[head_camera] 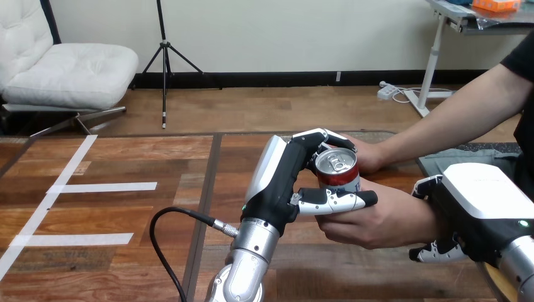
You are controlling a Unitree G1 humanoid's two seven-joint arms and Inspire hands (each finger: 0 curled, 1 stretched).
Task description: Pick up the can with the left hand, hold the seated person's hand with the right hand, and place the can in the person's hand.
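Table: I see the wooden table [126, 207] spread across the view, with white tape strips [104, 187] on its left part.
Person's arms: both reach in from the right side toward the middle of the table.
Right hand [469, 211]: it sits low at the right, on the wrist of the person's nearer hand [378, 220]. I see its fingers wrapped over the wrist's top and under it.
Left hand [277, 182]: its arm rises from the bottom edge at the middle. Its fingers curl round the far side of the can, and its thumb lies across the near side.
Person's farther hand [368, 156]: just behind the can, beside my left fingertips.
Can [337, 170]: upright, silver top showing, gripped in my left hand, its lower part behind the nearer hand. I cannot tell whether it touches that hand's palm.
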